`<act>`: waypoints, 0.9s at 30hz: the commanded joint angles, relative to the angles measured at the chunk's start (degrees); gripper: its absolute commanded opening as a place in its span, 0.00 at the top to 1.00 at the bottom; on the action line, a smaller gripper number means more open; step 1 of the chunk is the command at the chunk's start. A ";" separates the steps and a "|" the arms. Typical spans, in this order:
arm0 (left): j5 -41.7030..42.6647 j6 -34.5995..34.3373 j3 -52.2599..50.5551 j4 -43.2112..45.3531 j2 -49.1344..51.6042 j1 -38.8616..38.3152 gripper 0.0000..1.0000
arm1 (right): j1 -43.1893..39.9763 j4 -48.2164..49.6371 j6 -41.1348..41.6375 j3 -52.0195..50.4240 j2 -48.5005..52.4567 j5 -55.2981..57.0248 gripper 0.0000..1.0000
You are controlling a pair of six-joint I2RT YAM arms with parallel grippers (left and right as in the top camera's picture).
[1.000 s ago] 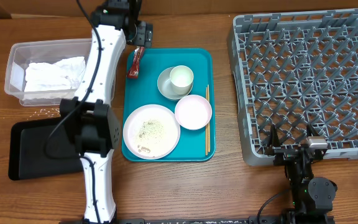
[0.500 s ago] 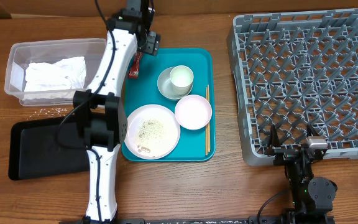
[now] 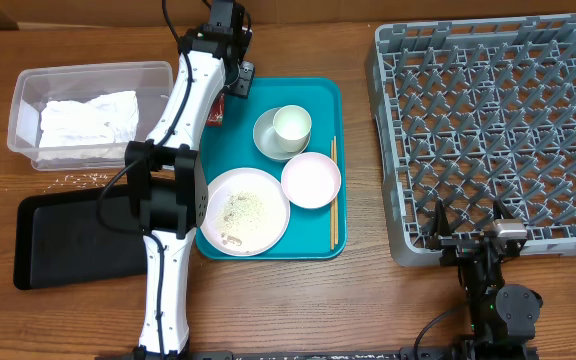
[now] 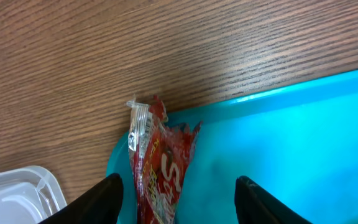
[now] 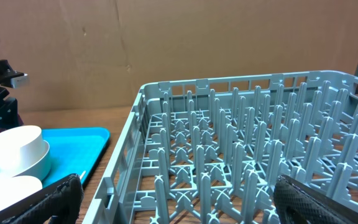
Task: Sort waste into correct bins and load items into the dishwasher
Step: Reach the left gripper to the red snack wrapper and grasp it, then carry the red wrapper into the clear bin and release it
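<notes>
Hazards are listed by size of the part concerned.

1. Dish rack (image 3: pixel 488 130), right side of the table: nothing is loaded. The right gripper (image 5: pixel 179 205) sits at its near edge, jaws released and empty. A risk arises only if this arm swings left while the left arm reaches over the tray.

2. Teal tray (image 3: pixel 313 95), centre: the wrapper (image 4: pixel 157 174) lies at its far-left corner, one end overhanging the rim onto the wood. Too deep a descent would drive the fingers into the tray floor or rim. This could shove the tray and disturb the dishes on it.

3. Clear tub (image 3: pixel 28 90), far left, holding white napkins: its corner is near the wrapper. A sideways drift could knock the left finger against the tub wall.

4. Plate (image 3: pixel 268 185), near-left on the tray, carrying rice scraps: a jolt to the tray could scatter the grains.

5. Wrapper: the left gripper (image 4: pixel 178 183) straddles it, jaws spread and not clamped. One finger is just beside the foil; the other is well apart. Such an off-centre closure may push the wrapper aside. It may also pinch only a crinkled edge, and the wrapper would probably slip free on lifting.
</notes>
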 commanded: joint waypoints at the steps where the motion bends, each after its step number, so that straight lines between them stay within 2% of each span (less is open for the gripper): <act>1: 0.48 0.48 -0.07 -0.76 1.64 0.00 0.41 | -0.37 0.37 -0.39 -0.59 -0.46 0.24 0.00; 4: -0.28 0.44 -0.07 -0.90 2.27 -0.02 0.45 | -0.37 0.37 -0.39 -0.59 -0.46 0.24 0.00; 6: -1.44 0.44 -0.04 -0.79 2.19 -0.02 0.55 | -0.37 0.37 -0.39 -0.59 -0.46 0.24 0.00; 9: -3.48 0.44 0.39 -0.92 1.77 -0.17 0.65 | -0.37 0.37 -0.39 -0.59 -0.46 0.24 0.00; 12: -3.80 0.31 0.90 -1.07 0.76 -0.20 0.91 | -0.37 0.37 -0.39 -0.59 -0.46 0.24 0.00; 13: -3.80 -0.28 1.11 -1.18 0.39 -0.20 0.96 | -0.37 0.37 -0.39 -0.59 -0.46 0.24 0.00; 22: -3.89 -7.93 3.63 -2.01 -7.54 0.00 0.96 | -0.37 0.37 -0.39 -0.59 -0.46 0.24 0.00; 25: -5.79 -14.49 3.63 -1.57 -12.33 0.87 0.96 | -0.37 0.37 -0.39 -0.59 -0.46 0.24 0.00; 27: -11.26 -22.97 3.63 -1.66 -16.26 2.08 0.96 | -0.37 0.37 -0.39 -0.59 -0.46 0.26 0.00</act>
